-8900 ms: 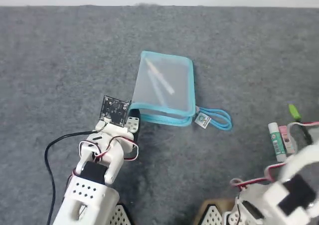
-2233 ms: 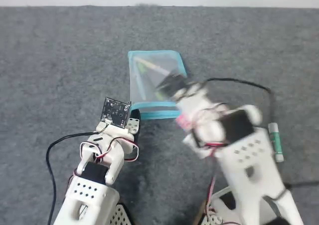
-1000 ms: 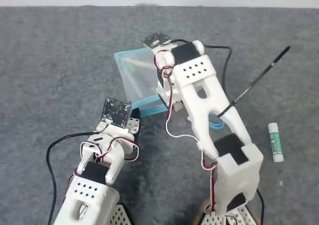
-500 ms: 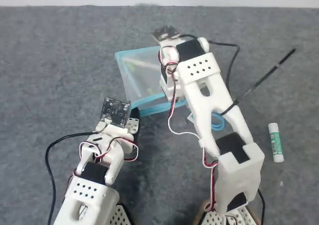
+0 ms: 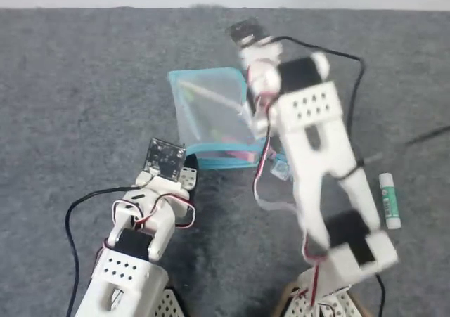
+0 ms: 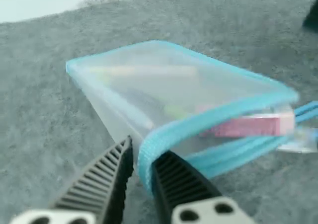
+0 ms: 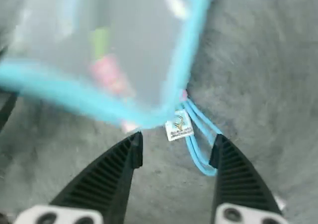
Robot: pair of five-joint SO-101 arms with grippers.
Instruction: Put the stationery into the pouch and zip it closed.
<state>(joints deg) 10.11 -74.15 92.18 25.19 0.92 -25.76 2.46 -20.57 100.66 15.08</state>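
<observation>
Gripping pouch [image 6: 164,90] rim, left hand [image 6: 143,152]

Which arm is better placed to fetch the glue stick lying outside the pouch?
Right. The right gripper is open and the glue stick lies nearer that arm; the left gripper holds the pouch rim.

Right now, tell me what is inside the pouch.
Through the pouch: a pink block near the zip edge, a green piece and a pale stick. Anything beneath them is hidden.
</observation>
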